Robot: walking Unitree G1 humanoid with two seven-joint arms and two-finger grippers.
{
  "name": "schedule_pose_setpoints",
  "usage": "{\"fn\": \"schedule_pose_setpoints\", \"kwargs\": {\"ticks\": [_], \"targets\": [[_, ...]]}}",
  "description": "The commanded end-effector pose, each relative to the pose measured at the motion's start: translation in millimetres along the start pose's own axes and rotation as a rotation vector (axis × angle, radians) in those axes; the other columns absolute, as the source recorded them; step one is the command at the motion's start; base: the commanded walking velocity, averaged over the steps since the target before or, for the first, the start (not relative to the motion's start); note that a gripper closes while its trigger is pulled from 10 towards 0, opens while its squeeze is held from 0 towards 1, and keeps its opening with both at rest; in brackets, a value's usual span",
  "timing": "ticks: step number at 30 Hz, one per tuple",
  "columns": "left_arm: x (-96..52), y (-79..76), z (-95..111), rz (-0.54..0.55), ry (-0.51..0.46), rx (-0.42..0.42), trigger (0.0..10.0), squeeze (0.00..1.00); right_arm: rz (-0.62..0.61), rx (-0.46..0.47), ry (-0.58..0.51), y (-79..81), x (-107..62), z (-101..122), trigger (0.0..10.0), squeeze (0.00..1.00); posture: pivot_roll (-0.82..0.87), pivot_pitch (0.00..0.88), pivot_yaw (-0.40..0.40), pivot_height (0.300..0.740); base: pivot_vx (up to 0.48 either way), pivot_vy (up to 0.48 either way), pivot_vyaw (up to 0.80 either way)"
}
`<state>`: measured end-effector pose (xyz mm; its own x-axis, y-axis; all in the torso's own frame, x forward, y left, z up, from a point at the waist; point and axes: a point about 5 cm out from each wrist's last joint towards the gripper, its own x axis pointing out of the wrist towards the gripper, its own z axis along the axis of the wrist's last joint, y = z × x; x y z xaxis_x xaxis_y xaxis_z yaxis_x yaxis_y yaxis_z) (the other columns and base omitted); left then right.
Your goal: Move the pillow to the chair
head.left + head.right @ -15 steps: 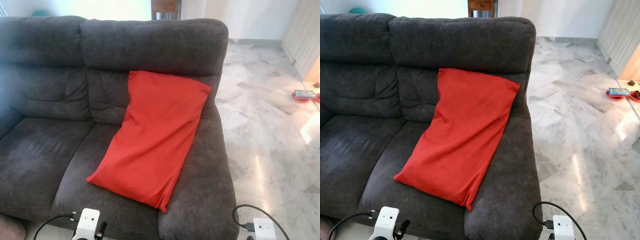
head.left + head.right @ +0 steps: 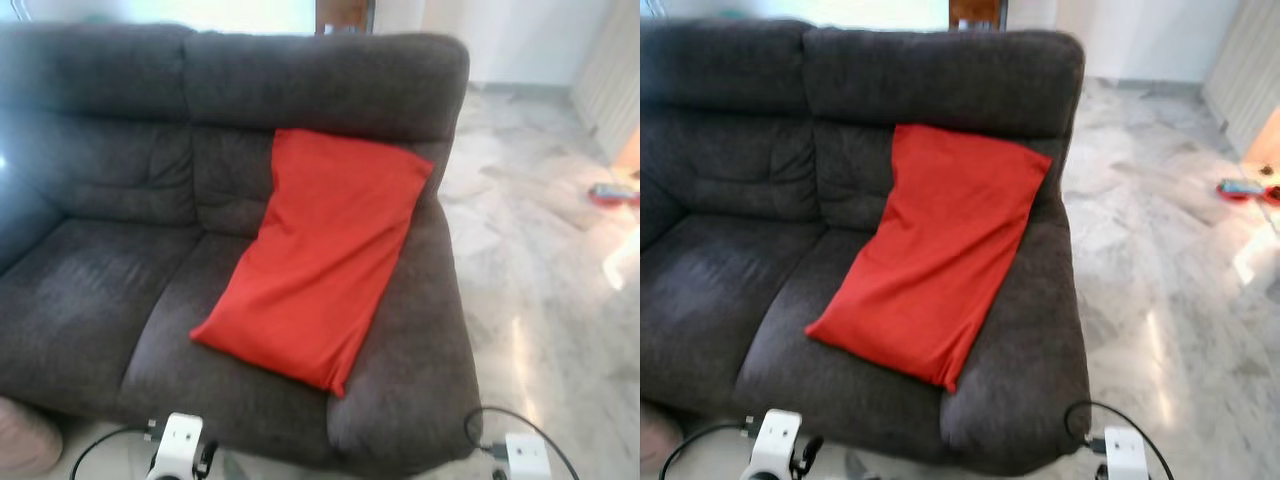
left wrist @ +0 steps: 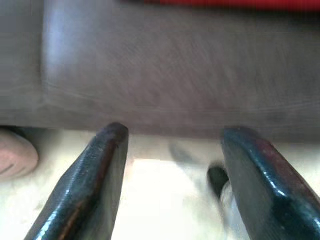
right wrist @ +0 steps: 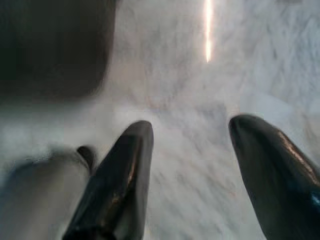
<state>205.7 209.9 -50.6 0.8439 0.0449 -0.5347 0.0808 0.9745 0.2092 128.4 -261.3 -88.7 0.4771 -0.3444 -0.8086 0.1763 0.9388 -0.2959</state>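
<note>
The right pincer (image 4: 192, 175) hangs over pale marble floor (image 4: 200, 85), its two black fingers (image 4: 120, 185) spread wide apart with nothing between them. A dark sofa corner (image 4: 50, 45) fills one corner, blurred. A bright streak of light (image 4: 208, 30) glints on the floor.

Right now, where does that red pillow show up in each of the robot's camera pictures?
Left eye view: the red pillow leans on the dark grey sofa, on its right-hand seat.
Right eye view: same spot, the pillow slanting from the backrest down to the seat.
Left wrist view: a thin red strip along the top edge, above the sofa front.
Right wrist view: marble floor, no pillow.
Shared landmark: the sofa.
</note>
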Motion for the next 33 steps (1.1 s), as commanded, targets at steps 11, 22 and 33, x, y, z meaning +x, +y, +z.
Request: {"fn": "schedule_pose_setpoints", "kwargs": {"ticks": [11,22,33], "targets": [[-10.7,1.7,-27.5,-0.027,0.128,0.019,10.0,0.00,0.034,0.019,-0.078,6.7,4.2,28.1,10.0,0.00,0.06,0.068,0.012,0.740,-0.028,0.000,0.00],[-12.8,-0.1,-43.1,0.016,0.283,-0.031,10.0,0.00,0.046,0.051,-0.015,13.2,2.8,16.6,10.0,0.00,0.06,0.065,0.016,0.740,0.000,0.000,0.00],[-16.3,-1.4,-50.8,0.040,0.337,-0.068,10.0,0.00,0.074,0.074,-0.003,17.9,1.4,11.3,10.0,0.00,0.06,0.038,0.024,0.740,0.000,0.000,0.00]]}}
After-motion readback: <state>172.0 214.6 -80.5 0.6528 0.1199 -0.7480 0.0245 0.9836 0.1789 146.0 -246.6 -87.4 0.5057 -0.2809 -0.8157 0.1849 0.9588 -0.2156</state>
